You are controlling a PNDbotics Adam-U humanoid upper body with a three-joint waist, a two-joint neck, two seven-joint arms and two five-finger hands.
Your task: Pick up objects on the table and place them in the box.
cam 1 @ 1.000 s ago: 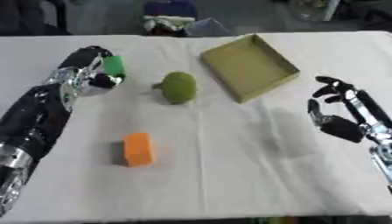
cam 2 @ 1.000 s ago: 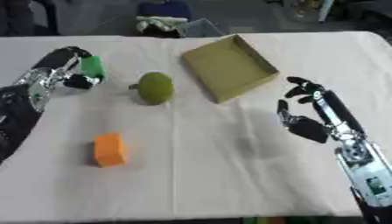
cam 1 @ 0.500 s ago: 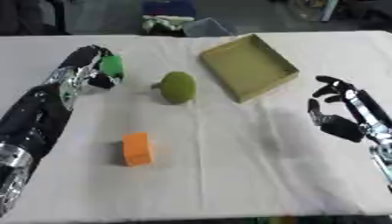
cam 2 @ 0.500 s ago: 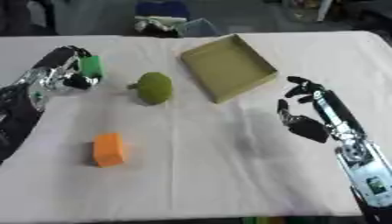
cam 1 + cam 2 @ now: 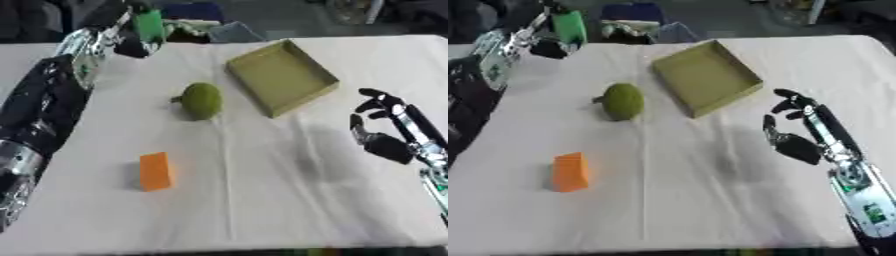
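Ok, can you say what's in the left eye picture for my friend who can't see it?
The robot's left hand holds a green block up at the table's far left. An open box, a green fruit and an orange block sit on the white cloth.

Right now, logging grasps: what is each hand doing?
Left hand: shut on the green block.
Right hand: open, holding nothing.

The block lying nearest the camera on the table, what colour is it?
Orange; the block shows best in the right eye view.
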